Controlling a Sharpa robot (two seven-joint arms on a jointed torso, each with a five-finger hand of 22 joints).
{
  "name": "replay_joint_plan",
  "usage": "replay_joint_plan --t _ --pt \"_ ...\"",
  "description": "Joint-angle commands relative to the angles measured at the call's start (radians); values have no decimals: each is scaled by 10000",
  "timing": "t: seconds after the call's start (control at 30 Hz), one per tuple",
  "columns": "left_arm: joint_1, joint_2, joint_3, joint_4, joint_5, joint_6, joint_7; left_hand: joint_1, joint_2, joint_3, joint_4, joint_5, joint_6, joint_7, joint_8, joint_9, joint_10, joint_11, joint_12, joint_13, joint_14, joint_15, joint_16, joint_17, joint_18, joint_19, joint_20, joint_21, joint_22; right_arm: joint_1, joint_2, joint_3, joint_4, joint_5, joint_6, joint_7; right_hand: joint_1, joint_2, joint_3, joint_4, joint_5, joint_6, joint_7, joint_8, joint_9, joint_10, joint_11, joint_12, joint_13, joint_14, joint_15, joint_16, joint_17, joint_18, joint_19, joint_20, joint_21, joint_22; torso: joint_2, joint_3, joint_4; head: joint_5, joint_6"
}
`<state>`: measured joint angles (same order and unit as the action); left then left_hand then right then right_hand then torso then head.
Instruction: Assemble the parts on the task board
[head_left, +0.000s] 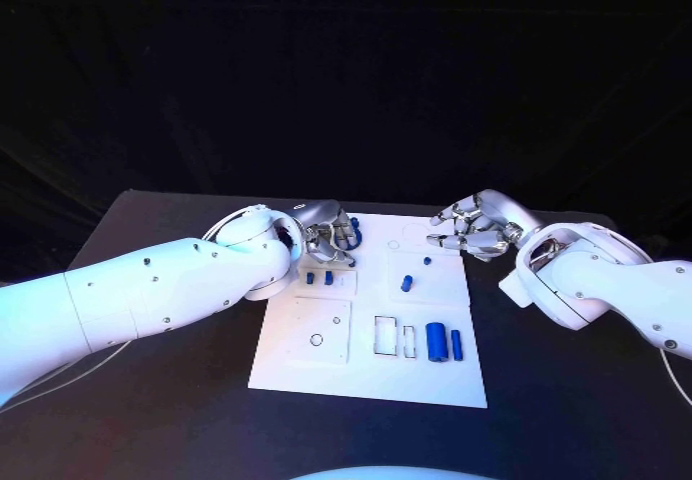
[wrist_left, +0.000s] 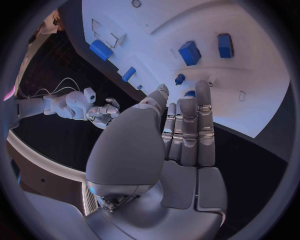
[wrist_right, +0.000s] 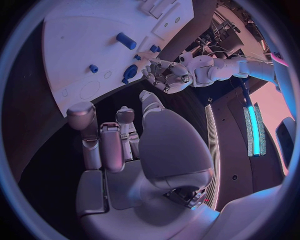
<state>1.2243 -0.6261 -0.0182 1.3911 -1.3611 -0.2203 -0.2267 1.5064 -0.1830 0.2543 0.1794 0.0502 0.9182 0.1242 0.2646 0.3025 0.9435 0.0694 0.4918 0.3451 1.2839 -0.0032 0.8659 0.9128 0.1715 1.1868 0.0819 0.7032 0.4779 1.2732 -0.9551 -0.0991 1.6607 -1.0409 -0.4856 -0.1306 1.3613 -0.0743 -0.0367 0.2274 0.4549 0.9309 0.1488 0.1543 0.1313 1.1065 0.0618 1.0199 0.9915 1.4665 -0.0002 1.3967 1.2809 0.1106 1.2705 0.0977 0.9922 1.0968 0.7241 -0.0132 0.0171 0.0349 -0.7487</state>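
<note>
The white task board (head_left: 296, 365) (wrist_left: 256, 95) (wrist_right: 75, 35) lies in the middle of the table. My left hand (head_left: 329, 232) (wrist_left: 181, 125) (wrist_right: 164, 75) hovers over its far left corner, fingers straight and close together. A small blue part (head_left: 355, 228) (wrist_left: 190, 93) (wrist_right: 130, 73) sits right at its fingertips; whether it is held is unclear. My right hand (head_left: 473, 228) (wrist_right: 119, 145) (wrist_left: 103, 112) hangs at the board's far right edge, fingers apart and holding nothing. Two small blue parts (head_left: 320, 278), a blue peg (head_left: 408, 283) and two blue cylinders (head_left: 444, 343) rest on the board.
Empty rectangular slots (head_left: 392, 336) and a round hole (head_left: 316, 340) mark the board's near half. Black table (head_left: 159, 400) surrounds the board on all sides.
</note>
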Motion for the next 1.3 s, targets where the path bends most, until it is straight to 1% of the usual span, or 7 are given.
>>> replay_joint_plan --t 0.03,0.27,0.33,0.37,0.6,0.83,1.3 --pt "-56 173 -8 -175 -1398 242 359 -28 -82 83 -3 15 108 24 -52 -81 80 21 -66 -94 96 -2 183 83 123 89 10 48 14 -15 21 0 -6 76 40 188 103 -2 -1 75 57 -34 27 77 -16 68 41 -92 -132 124 -85 -273 -366 243 -199 3 -438 -326 4 -7 -10 -5 20" --pt "-132 461 -25 -530 -1832 404 118 -135 -123 199 39 6 362 37 -237 -442 207 21 -260 -518 861 -21 1884 1249 86 507 -11 501 350 -24 42 -1 -10 105 32 210 133 -10 -5 102 60 -47 26 89 -23 8 41 -219 -301 53 -87 -473 -601 290 -311 0 -756 -551 8 6 -16 -7 25" --pt "-142 518 -25 -612 -1927 471 44 -157 -150 254 39 14 457 25 -316 -590 300 9 -314 -683 1168 -40 2602 1758 -242 1316 -44 2308 2463 -27 48 -1 -14 108 33 212 133 -10 -5 103 61 -48 26 89 -24 6 41 -222 -306 52 -87 -477 -604 291 -313 0 -763 -555 5 2 -11 -22 23" --pt "-147 550 -25 -654 -1992 518 2 -180 -178 268 38 16 510 23 -352 -666 323 10 -351 -772 1226 -41 2795 1858 -352 1542 -52 2953 3212 -29 50 -1 -16 109 34 213 139 -12 -6 109 63 -50 26 92 -25 -4 41 -244 -336 47 -87 -500 -624 297 -325 0 -810 -587 2 3 -9 -31 17" --pt "-156 678 -24 -751 -2141 764 -133 -190 -145 377 19 7 718 -18 -425 -862 473 -23 -446 -1020 1528 -69 3514 2341 -562 1881 -57 4221 4692 -36 63 -1 -16 112 40 213 139 -12 -6 109 63 -50 26 92 -25 -4 41 -244 -336 47 -87 -500 -624 297 -325 0 -810 -587 0 13 1 -40 14" --pt "-159 793 -23 -833 -2172 1125 -171 -118 -67 546 -36 11 948 -63 -450 -959 730 -83 -521 -1182 1700 -119 3890 2595 -670 2033 -67 4865 5458 -39 74 -1 -18 113 48 212 139 -12 -6 109 63 -50 26 92 -25 -4 41 -244 -336 47 -87 -500 -624 297 -325 0 -810 -587 0 6 5 -32 3" --pt "-176 999 -16 -1070 -2178 1245 -206 -33 -9 880 -154 9 1140 -63 -561 -1109 992 -103 -740 -1424 1763 -136 4060 2596 -716 2021 -66 5259 5887 -43 107 -1 -23 113 62 216 140 -10 -7 118 69 -46 25 99 -25 18 40 -227 -327 45 -88 -517 -638 298 -325 -1 -834 -601 1 8 3 -38 -7"
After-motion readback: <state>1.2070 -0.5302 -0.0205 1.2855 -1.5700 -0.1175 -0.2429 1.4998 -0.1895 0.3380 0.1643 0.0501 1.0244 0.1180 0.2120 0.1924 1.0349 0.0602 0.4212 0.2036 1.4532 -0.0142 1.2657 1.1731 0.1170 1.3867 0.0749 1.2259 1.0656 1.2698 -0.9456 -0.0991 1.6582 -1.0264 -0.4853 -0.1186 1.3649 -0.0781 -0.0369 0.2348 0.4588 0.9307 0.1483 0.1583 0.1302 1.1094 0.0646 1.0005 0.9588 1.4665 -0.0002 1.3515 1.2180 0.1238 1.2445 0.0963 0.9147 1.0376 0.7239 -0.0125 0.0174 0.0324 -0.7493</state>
